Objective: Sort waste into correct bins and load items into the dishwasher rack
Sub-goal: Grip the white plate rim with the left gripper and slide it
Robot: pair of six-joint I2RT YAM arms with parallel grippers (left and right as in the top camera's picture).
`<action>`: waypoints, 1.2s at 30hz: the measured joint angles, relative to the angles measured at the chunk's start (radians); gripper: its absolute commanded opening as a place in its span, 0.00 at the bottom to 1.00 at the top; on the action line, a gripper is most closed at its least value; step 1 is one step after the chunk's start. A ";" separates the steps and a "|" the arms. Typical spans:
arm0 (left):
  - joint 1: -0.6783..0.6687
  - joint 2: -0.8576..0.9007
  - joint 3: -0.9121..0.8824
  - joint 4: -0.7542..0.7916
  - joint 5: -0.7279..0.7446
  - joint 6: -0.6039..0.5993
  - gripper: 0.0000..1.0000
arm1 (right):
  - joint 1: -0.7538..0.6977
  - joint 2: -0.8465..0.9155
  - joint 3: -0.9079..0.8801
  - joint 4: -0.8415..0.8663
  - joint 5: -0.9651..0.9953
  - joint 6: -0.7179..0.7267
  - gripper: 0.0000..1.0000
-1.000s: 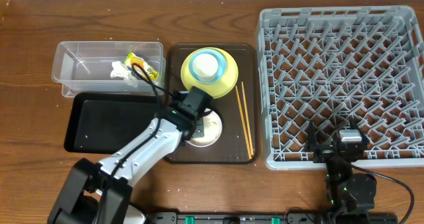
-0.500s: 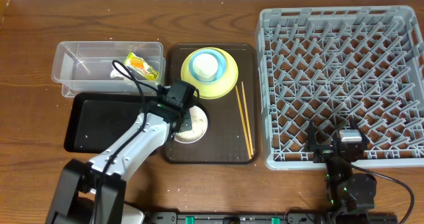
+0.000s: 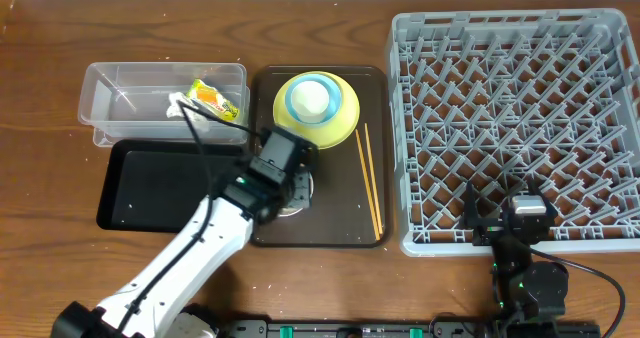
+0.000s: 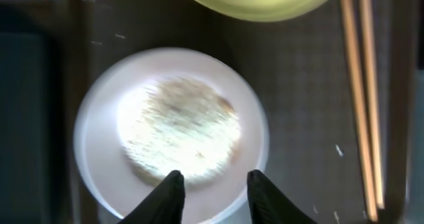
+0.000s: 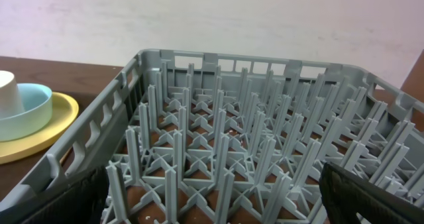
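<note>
Your left gripper hangs a little open over the white bowl, holding nothing. Your right gripper is wide open.

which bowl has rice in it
The white bowl, directly under the left hand; the light blue bowl holds a small white cup instead.

The serving tray sits between the tub and the dishwasher rack.

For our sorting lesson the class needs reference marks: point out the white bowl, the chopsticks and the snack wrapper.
white bowl (image 4: 96, 131), left wrist view, bare inner wall near its left rim.
chopsticks (image 4: 356, 85), left wrist view, middle of the left stick.
snack wrapper (image 3: 215, 98), overhead view, its orange-yellow middle.
</note>
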 measured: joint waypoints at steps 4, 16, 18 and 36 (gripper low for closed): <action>-0.076 0.007 0.000 -0.006 0.002 0.014 0.37 | 0.000 0.000 0.000 0.000 0.000 0.000 0.99; -0.128 0.154 0.000 0.048 -0.061 0.024 0.34 | 0.000 0.000 0.000 0.000 0.000 0.000 0.99; -0.128 0.188 0.000 0.065 -0.062 0.029 0.31 | 0.000 0.000 0.000 0.000 0.000 0.000 0.99; -0.128 0.257 0.000 0.100 -0.084 0.045 0.06 | 0.000 0.000 0.000 0.000 0.000 0.000 0.99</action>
